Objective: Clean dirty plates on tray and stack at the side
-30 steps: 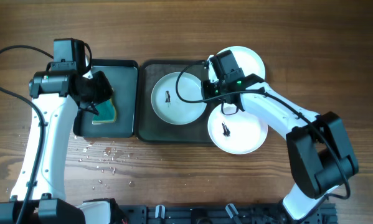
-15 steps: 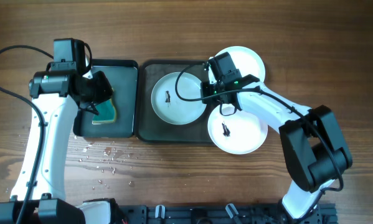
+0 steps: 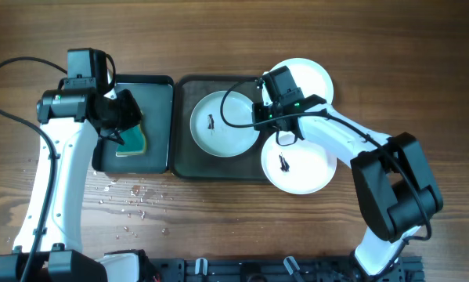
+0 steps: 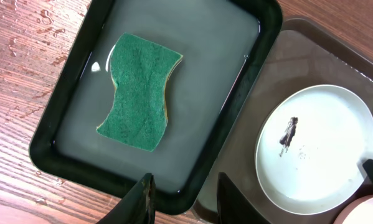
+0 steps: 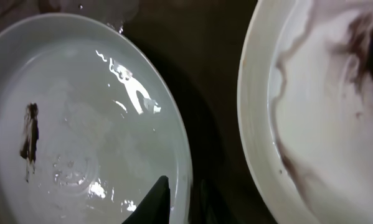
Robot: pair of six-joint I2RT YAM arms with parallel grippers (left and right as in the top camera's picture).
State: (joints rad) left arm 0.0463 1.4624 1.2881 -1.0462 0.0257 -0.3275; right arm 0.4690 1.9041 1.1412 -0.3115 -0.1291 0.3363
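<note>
Nearest the robot, water drops (image 3: 132,205) speckle the desk (image 3: 218,227) at about 7 o'clock from the tray (image 3: 185,160). At the tray's 4 o'clock corner sits the near plate (image 3: 304,171), a dark smudge at its centre. It seems to overhang the rim onto the desk.

Farther out, the middle plate (image 3: 218,133) lies flat inside the tray, its smudge unwiped. The right tool (image 5: 181,202) is at this plate's 3 o'clock edge. In the right wrist view one dark finger lies over the plate's inner slope and the other outside the rim. The jaws straddle the rim closely, but I cannot tell whether they pinch it.

At the tray's 9 o'clock side the left tool (image 4: 186,200) hangs over the black tray (image 4: 61,162), jaws spread and empty. The green sponge (image 4: 139,99) lies in shallow water just beyond its fingertips.

Farthest, at 1 o'clock, the far plate (image 3: 314,77) is partly hidden under the right arm.

By my reading no plate is clean and none is stacked, so the task is at its start: securing the middle plate and fetching the sponge. The next move probably calls for the left tool to drop and close across the sponge's narrow waist. The right tool needs a firm hold on the rim without nudging the plate into its neighbour.
</note>
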